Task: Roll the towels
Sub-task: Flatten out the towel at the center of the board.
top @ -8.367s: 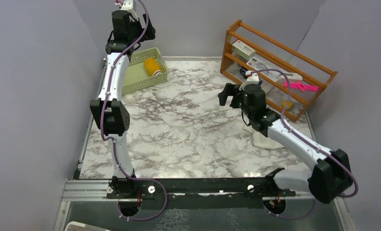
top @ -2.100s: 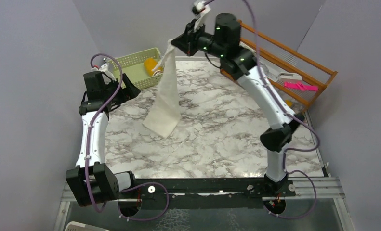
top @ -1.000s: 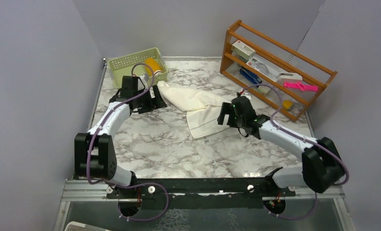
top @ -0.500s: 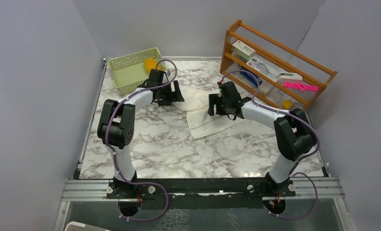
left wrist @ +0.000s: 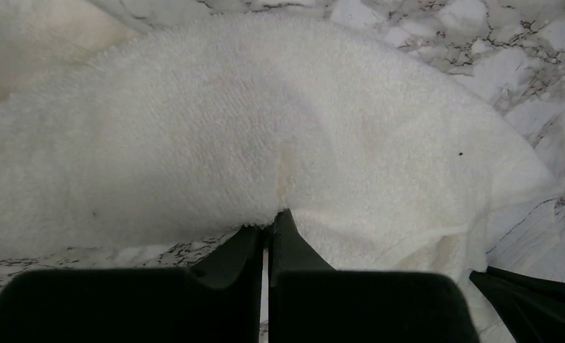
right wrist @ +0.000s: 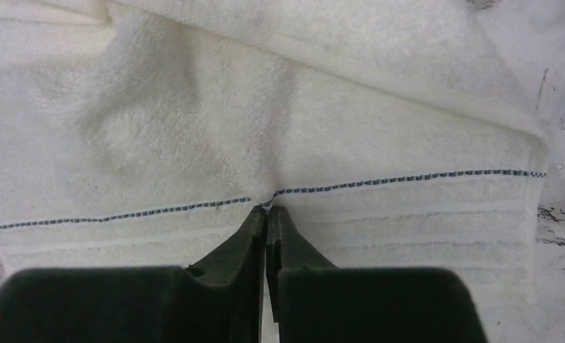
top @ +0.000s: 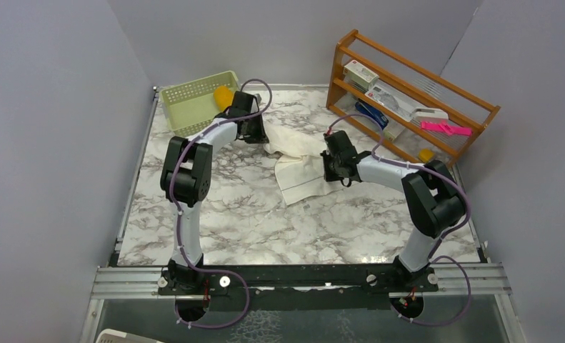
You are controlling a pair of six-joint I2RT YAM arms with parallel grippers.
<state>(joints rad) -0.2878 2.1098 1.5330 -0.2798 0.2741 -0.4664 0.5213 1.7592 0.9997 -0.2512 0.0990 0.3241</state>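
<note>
A cream-white towel (top: 294,174) lies crumpled on the marble table, its far part bunched up. My left gripper (top: 259,136) is at the towel's far-left end, and in the left wrist view its jaws (left wrist: 271,214) are shut, pinching the towel's (left wrist: 279,128) edge. My right gripper (top: 326,163) is at the towel's right side. Here too the jaws (right wrist: 267,209) are shut, nipping the towel (right wrist: 193,128) at its blue stitched line. The mustard-yellow towel (top: 223,94) sits rolled in the green basket (top: 186,93).
A wooden rack (top: 408,100) with boxes and a pink item stands at the back right. The green basket is in the back-left corner, just behind my left arm. Grey walls enclose the table on three sides.
Both grippers have gone from open to shut on the cream towel. The left gripper shifted well toward the front, and the towel's far part has bunched up between the two grippers.
</note>
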